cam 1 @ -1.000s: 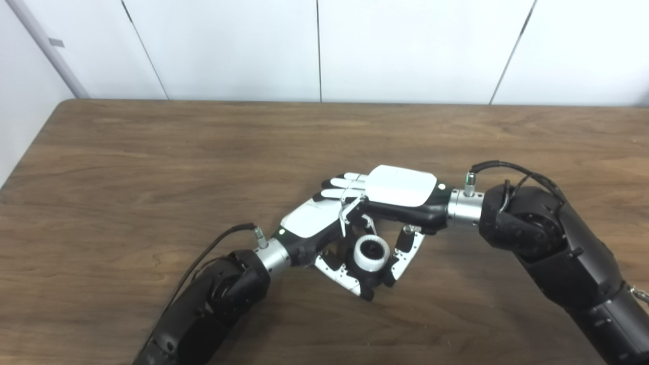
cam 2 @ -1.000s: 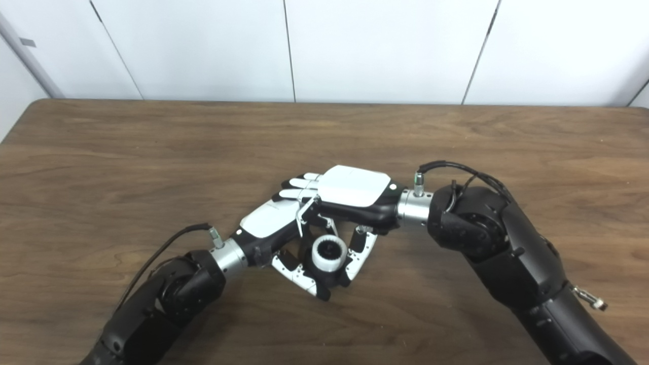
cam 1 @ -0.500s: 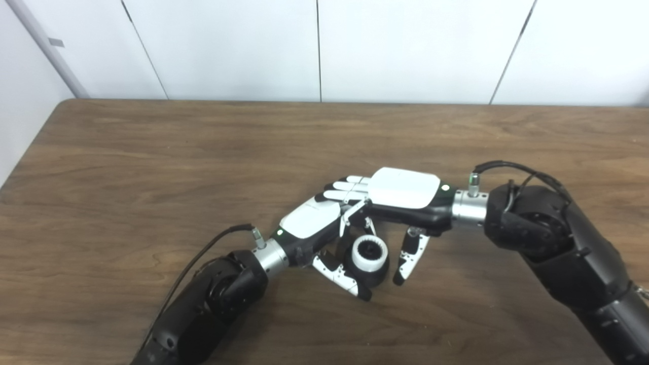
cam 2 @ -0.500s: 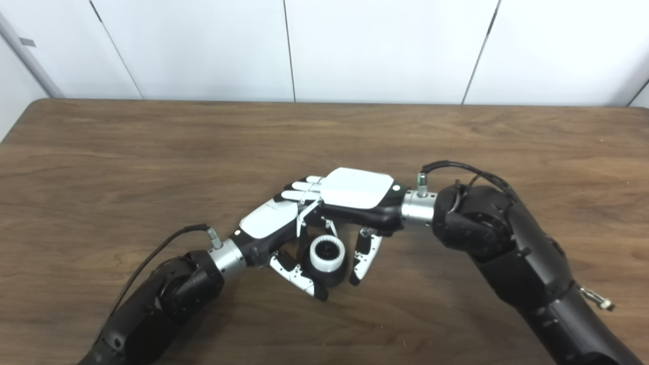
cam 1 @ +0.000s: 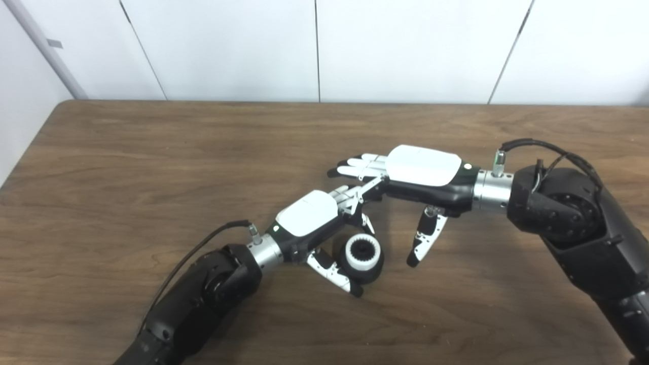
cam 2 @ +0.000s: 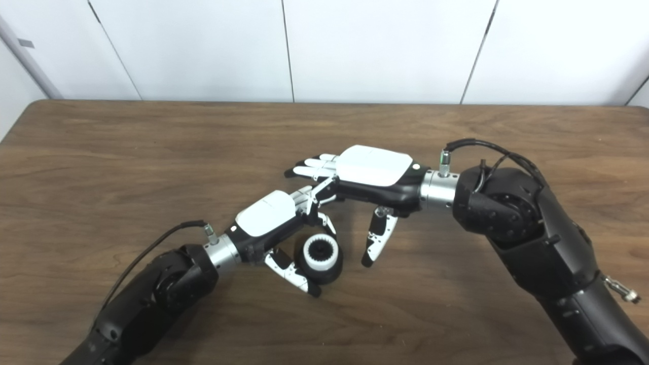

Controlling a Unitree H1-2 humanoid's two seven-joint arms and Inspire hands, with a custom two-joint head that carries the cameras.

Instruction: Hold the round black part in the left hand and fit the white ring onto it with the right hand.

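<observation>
One loose squeeze from my left hand [cam 1: 312,223], gripping the round black part [cam 1: 366,263] with its toothed white plastic ring [cam 1: 363,251], could drop both while my empty right hand [cam 1: 423,175] hangs open.

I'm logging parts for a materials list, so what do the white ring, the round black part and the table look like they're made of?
The white ring looks like matte moulded plastic: evenly white, with small teeth round its inner edge. The round black part could be rubber or dark plastic; it is dull with no glints, so that stays open. The table shows brown wood grain with a soft sheen, perhaps laminate rather than solid wood.
</observation>
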